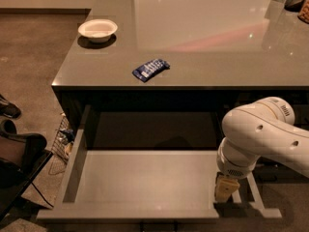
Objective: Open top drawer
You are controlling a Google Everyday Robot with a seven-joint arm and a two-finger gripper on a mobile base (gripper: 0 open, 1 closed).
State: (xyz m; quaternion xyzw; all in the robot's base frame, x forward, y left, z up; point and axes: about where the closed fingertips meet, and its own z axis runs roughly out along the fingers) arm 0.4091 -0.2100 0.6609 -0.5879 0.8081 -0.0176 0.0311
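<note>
Top drawer (145, 182), wide & deep w/ pale grey inside, stands fully open at btm of view, sticking well out from the dark cabinet under the front edge of the glossy grey countertop (203, 57). Its front panel is cut by the frame's btm edge, so only a sliver shows; handle is too hidden to make out. The bulky white robot arm (263, 134) comes in from the right of the view & bends down toward the drawer's near right corner. The gripper (226, 190), w/ a tan-coloured part below the white wrist, sits right at the drawer's right side wall, near the front. Can't tell whether it's open or closed, or whether it has hold of anything. Pale bar-shaped parts show just beside it, the drawer's own right side wall & front corner. On the countertop: a white shallow round bowl (98, 29) near the far left corner, & a small blue crinkled snack packet (150, 69) close to the front edge, well apart from the bowl. Brown carpeted floor (34, 47) lies left of the cabinet, w/ a dark shoe (7, 108) at the frame's left edge & a black chair-like object (19, 153) below it.
</note>
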